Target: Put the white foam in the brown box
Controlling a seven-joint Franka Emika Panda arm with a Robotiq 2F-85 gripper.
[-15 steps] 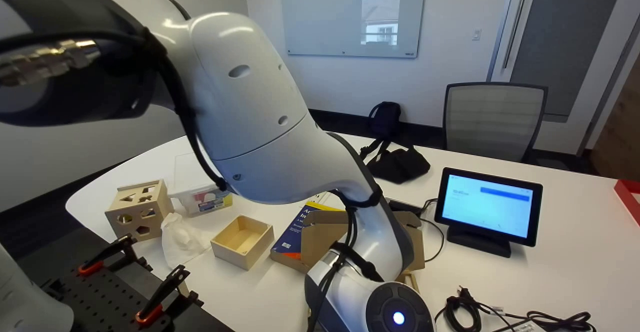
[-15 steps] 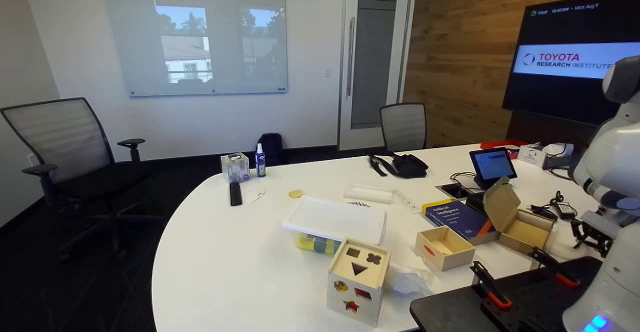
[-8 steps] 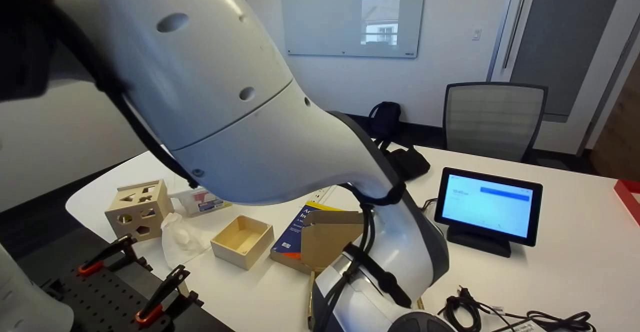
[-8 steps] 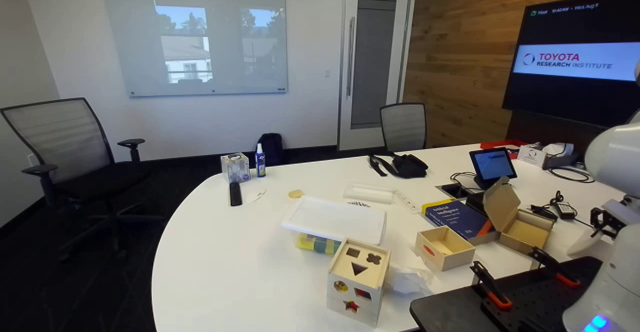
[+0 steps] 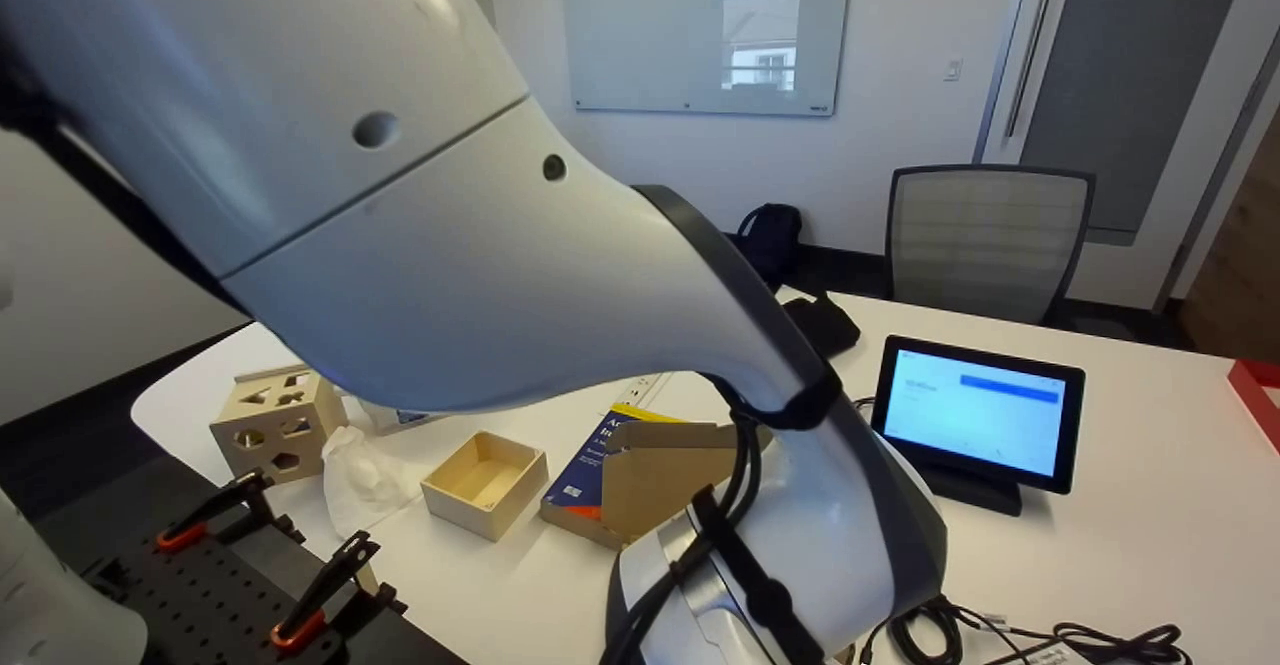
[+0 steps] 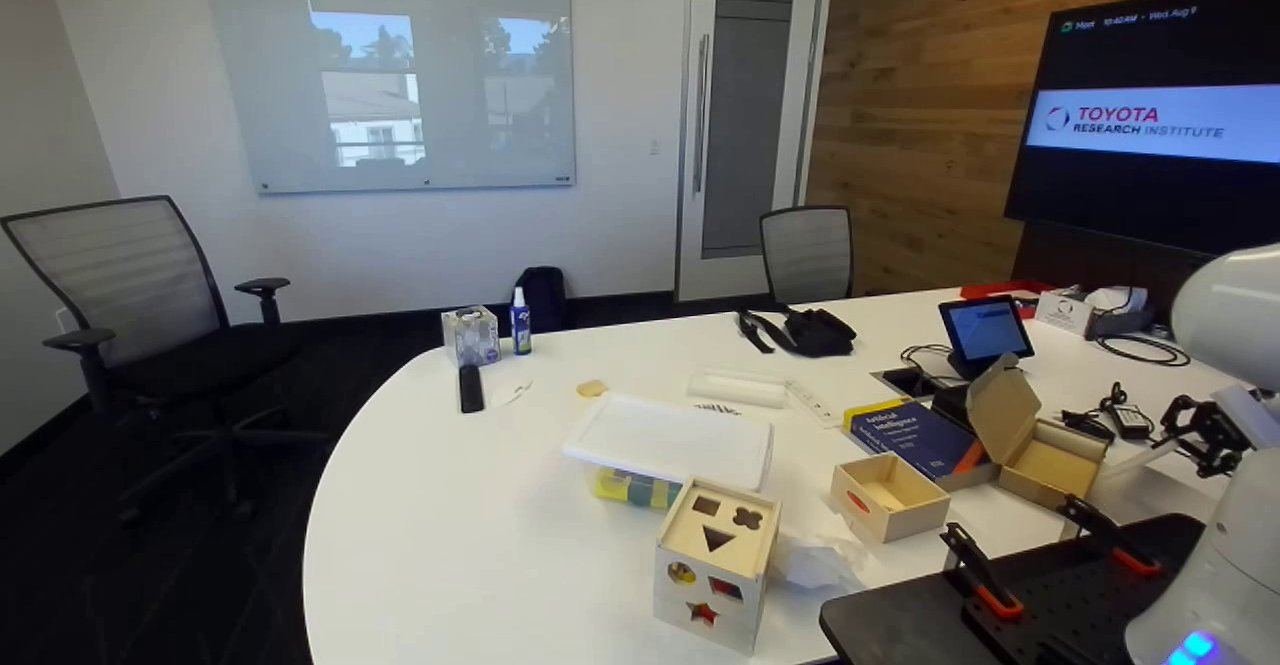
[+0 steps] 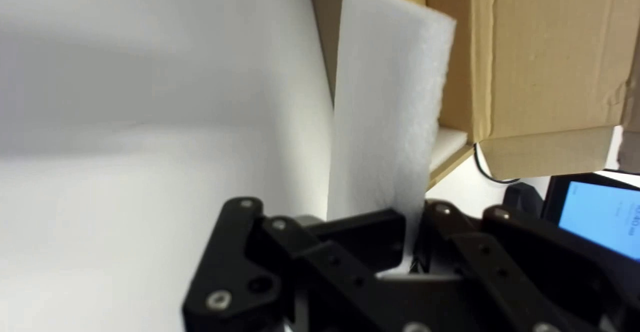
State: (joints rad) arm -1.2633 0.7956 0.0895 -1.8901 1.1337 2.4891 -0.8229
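Observation:
The white foam (image 7: 385, 107) is a bent sheet held between the fingers of my gripper (image 7: 411, 237) in the wrist view. It extends away from the fingers, and its far end overlaps the brown box (image 7: 560, 57) in the picture. In an exterior view my gripper (image 6: 1195, 432) is right of the open brown box (image 6: 1050, 463), with the foam (image 6: 1135, 458) reaching toward the box's near right side. Whether the foam touches the box I cannot tell. In an exterior view the box's raised lid (image 5: 665, 475) shows; the arm hides the rest, and the gripper is out of sight.
A blue book (image 6: 915, 437) and a small wooden tray (image 6: 890, 497) stand beside the box. A shape-sorter cube (image 6: 715, 565) and crumpled white tissue (image 6: 820, 562) are farther off. A tablet (image 6: 985, 333), cables (image 6: 1115, 415) and clamps (image 6: 985, 575) are close by. A white piece (image 7: 450, 145) shows inside the box.
My gripper has risen and turned, and the foam has come into view and moved left toward the box. In an exterior view the arm has shifted, covering more of the table.

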